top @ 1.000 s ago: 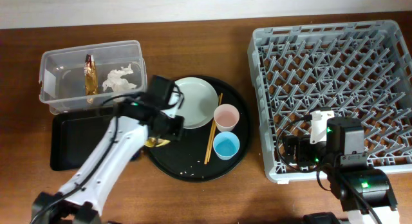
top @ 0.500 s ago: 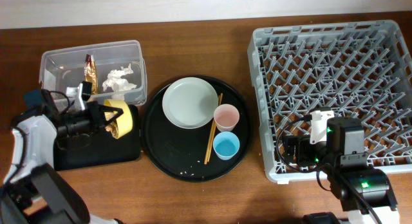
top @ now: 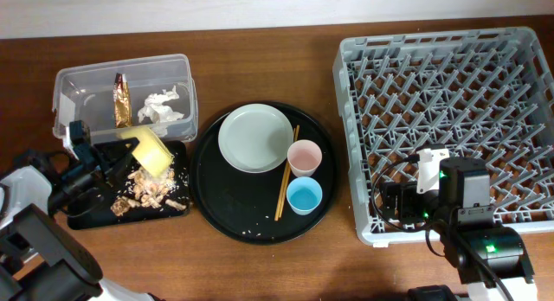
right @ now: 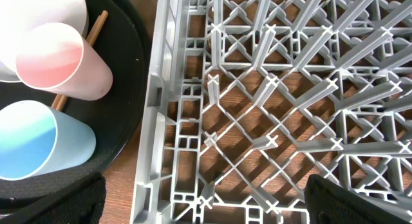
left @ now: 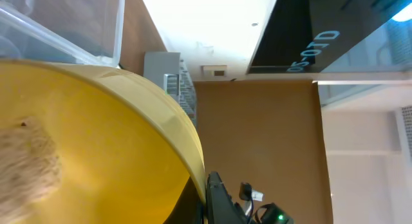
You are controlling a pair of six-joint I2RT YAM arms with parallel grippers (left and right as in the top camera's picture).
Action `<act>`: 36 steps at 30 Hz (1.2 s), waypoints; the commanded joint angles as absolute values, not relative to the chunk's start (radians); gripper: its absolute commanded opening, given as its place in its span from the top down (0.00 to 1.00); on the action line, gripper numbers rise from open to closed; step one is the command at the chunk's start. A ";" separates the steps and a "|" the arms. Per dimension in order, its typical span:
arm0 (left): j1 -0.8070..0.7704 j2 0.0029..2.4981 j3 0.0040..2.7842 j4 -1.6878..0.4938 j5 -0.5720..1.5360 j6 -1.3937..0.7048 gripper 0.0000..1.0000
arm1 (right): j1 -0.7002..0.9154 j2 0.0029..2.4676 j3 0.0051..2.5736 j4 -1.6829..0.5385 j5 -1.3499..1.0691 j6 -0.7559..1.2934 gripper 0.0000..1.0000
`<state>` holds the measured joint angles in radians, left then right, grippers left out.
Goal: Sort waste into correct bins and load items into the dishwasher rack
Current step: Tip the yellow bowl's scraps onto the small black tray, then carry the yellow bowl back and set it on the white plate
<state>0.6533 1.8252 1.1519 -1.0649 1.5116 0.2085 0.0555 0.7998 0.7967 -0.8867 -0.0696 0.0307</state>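
My left gripper (top: 119, 156) is shut on the rim of the small yellow bowl (top: 151, 149), holding it tipped over the shallow black rectangular tray (top: 86, 216). Brown food scraps (top: 147, 188) lie on that tray. In the left wrist view the bowl (left: 96, 140) fills much of the left half, with the jaw (left: 209, 197) at its rim. The clear tub (top: 69, 85) holds the foil wrapper (top: 122, 99) and the tissue (top: 163, 106). My right gripper (right: 206, 208) is open and empty over the front left corner of the grey rack (top: 450, 85).
The round black tray (top: 251, 227) carries the grey-green plate (top: 254, 137), the pink cup (top: 304, 156), the blue cup (top: 304, 196), the chopsticks (top: 286, 173) and a few crumbs. The right wrist view shows both cups (right: 61, 60) beside the rack wall (right: 158, 121).
My left arm carried the yellow bowl from the round tray to the black rectangular tray and tipped it. The scraps now lie on that tray. The right arm has not moved.
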 commanded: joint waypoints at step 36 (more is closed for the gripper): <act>-0.109 1.600 1.216 -0.781 0.706 0.236 1.00 | 0.051 0.799 0.818 -0.895 -0.076 0.042 0.01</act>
